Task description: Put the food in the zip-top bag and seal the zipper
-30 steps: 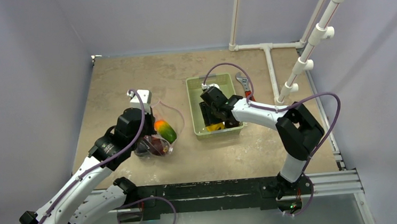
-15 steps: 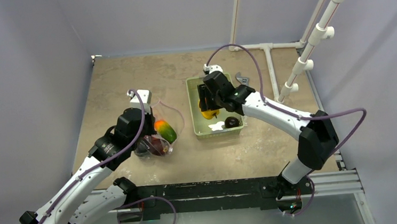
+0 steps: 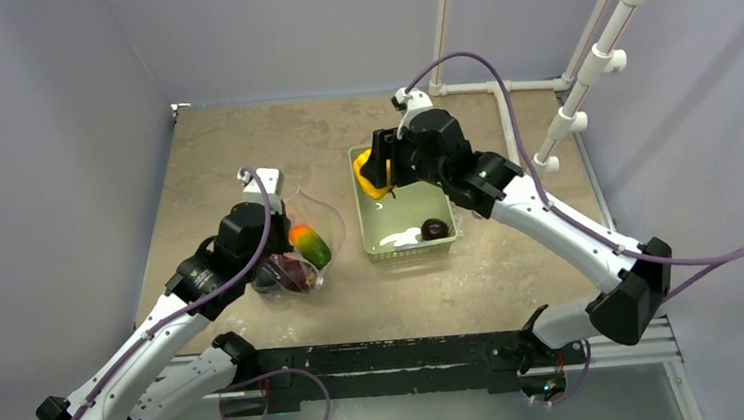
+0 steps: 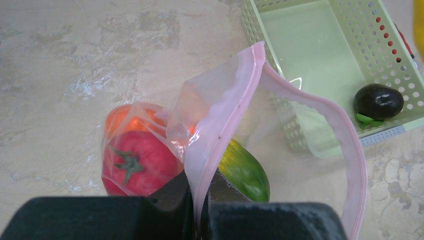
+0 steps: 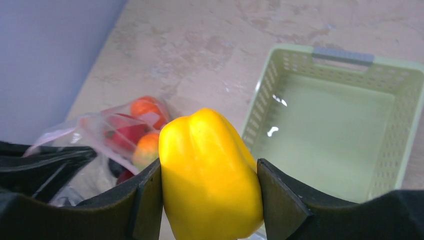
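While the top view only shows the right arm reaching over the light green basket, the right wrist view makes the grasp plain: the right fingers are clamped on either flank of the yellow pepper, which hangs clear of the surface. From overhead the pepper sits above the basket's far left corner.

The left fingers are pinched closed on the zipper, holding up one lip of the zip-top bag so that its mouth gapes toward the basket. The bag stands just left of the basket.

Only the left wrist view sorts out what the bag holds: a red tomato with a green stalk, an orange behind it, and a green piece with a yellow end. Overhead, these blur into dark red and orange-green patches.

A dark round fruit, probably the dark plum, lies in the basket's near right corner, with a scrap of green under it. The right wrist view does not reach that corner. A white pipe frame behind the basket shows only from above.
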Tool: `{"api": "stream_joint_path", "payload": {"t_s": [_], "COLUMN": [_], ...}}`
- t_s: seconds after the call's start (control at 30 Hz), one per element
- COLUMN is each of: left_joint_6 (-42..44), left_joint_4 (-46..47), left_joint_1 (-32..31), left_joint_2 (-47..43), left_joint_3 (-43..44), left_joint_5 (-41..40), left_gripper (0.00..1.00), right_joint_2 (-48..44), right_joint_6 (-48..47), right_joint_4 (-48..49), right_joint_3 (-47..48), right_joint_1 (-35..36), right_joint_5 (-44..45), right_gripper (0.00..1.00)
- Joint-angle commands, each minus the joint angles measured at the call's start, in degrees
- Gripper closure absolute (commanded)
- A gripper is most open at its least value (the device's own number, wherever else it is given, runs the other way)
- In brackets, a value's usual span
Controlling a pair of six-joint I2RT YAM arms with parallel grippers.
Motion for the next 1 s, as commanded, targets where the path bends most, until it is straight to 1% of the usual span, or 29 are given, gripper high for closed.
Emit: {"api": "stream_joint_path", "payload": {"t_s": [0.0, 0.17, 0.27, 0.37, 0.77, 0.87, 0.97], "left_joint_6": [0.09, 0.18, 0.17, 0.23, 0.19, 0.2, 0.18], "left_joint_4": [1.36, 1.38, 1.44, 1.43, 1.38, 1.36, 1.27], "left_joint_1": [0.16, 0.18, 0.15, 0.14, 0.23, 0.15, 0.17], "left_joint_2": [-0.45, -0.21, -0.19, -0.12, -0.62, -0.71, -0.79], "left_joint_3": [-0.24, -0.23, -0.24, -0.22, -0.16, -0.12, -0.12], "left_joint_5": [-0.35, -0.18, -0.13, -0.21, -0.38, -0.48, -0.48], "left_gripper": [1.0, 1.0, 1.0, 1.0, 1.0, 1.0, 1.0], "right_joint_2": [-3.82, -4.01, -2.79, -0.71, 5.49, 7.07, 8.64], "right_joint_6": [-2.3, -3.08, -3.49, -3.6, -3.27, -2.83, -2.34], "right_joint_4": [6.06, 7.61, 7.93, 7.92, 8.98, 8.9, 8.6], "right_joint_3": [2.51, 3.31, 4.15, 4.96, 5.28, 4.95, 4.92], "right_joint_1": [1.48, 5.23, 9.49, 12.11, 16.38, 16.85, 17.24], "right_joint_5": [-7.24, -9.39, -8.72, -8.33, -7.77, -6.96, -5.48], "right_gripper": [0.78, 0.77, 0.77, 0.77, 0.76, 0.75, 0.71]}}
